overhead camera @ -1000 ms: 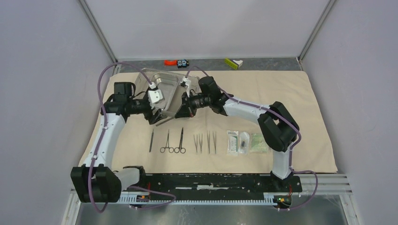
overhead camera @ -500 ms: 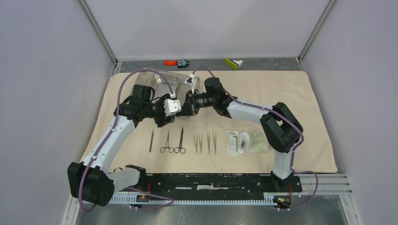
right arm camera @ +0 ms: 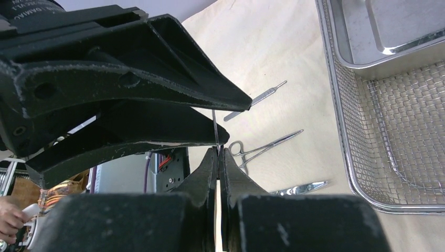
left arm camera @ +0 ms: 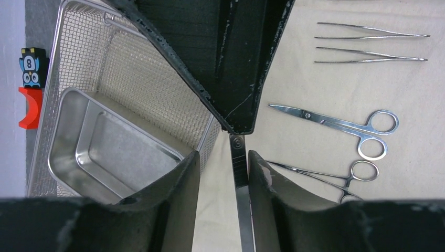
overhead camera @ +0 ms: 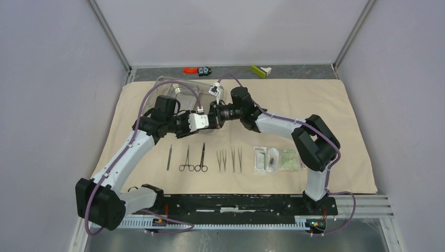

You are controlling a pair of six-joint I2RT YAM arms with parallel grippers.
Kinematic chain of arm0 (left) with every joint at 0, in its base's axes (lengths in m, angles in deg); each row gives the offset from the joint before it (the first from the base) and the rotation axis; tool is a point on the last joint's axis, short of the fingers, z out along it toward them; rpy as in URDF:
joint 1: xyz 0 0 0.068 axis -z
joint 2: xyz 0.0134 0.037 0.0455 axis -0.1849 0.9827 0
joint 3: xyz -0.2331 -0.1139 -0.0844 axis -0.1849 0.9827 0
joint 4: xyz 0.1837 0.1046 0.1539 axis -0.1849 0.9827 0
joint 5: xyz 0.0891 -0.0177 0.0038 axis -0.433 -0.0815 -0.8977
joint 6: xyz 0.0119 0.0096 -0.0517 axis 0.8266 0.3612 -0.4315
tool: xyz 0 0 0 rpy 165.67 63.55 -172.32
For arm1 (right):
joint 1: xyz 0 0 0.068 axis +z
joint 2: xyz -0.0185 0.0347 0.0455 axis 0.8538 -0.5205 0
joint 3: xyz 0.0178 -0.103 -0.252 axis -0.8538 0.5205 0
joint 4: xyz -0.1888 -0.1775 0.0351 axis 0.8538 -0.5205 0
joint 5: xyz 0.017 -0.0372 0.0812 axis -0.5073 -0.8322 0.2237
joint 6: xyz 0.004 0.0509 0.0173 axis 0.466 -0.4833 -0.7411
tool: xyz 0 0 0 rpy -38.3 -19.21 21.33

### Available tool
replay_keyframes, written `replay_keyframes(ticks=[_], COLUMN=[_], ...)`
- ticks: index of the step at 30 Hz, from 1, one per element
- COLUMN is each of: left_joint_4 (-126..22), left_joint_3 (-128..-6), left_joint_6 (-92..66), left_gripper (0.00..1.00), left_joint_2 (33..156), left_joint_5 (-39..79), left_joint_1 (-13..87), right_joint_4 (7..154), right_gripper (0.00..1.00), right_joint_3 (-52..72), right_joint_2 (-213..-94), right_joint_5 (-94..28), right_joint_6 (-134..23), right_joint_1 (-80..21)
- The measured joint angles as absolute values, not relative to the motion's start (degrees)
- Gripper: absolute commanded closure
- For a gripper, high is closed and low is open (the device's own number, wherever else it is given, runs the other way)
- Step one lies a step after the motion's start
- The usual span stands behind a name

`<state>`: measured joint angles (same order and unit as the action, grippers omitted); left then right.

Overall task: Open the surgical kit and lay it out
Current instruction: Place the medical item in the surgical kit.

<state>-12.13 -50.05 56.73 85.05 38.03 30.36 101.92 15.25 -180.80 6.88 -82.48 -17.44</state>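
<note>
My right gripper [overhead camera: 214,115] [right arm camera: 218,152] is shut on one end of a thin flat steel instrument handle [left arm camera: 239,173], held above the beige cloth wrap [overhead camera: 315,105]. My left gripper [overhead camera: 207,125] [left arm camera: 223,157] is open, its fingers on either side of that handle, which lies close to the right finger. The mesh steel tray [overhead camera: 167,83] [left arm camera: 52,79] with the smaller inner tray [left arm camera: 105,152] sits at the back left. Forceps [overhead camera: 186,159], scissors [overhead camera: 202,157], tweezers [overhead camera: 232,159] and sealed packets [overhead camera: 273,159] lie in a row on the cloth.
A lone thin handle [overhead camera: 169,157] lies at the row's left end. Orange and black pieces [overhead camera: 197,69] and a yellow-green and white object [overhead camera: 261,70] lie on the grey strip behind the cloth. Both arms meet left of the cloth's middle.
My left gripper has swung right, away from the tray, up to my right gripper. Its fingers now flank the handle that the right gripper holds. The right gripper has barely moved.
</note>
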Motion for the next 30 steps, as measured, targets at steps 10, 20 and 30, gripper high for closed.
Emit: replay_keyframes(ticks=[10,20,30], left_joint_4=[-12.46,-12.87,-14.12], left_joint_3=[-49.92,-49.70,-47.86], left_joint_6=[56.73,55.59,51.02], left_gripper=[0.72,0.89,0.94], left_joint_2=[85.38,85.38,83.67], left_joint_5=[36.67,35.65,34.62], left_joint_1=[31.74,32.09,32.42], right_joint_4=[103.04,103.32,102.97], right_gripper=[1.00,0.98,0.94], right_joint_3=[15.56,15.76,15.87], right_joint_2=[-180.60,-180.58,-180.58], right_joint_5=[6.90,6.55,6.39], right_joint_6=[-83.92,-83.99,-84.88], right_joint_1=[-17.90,-17.99,-17.86])
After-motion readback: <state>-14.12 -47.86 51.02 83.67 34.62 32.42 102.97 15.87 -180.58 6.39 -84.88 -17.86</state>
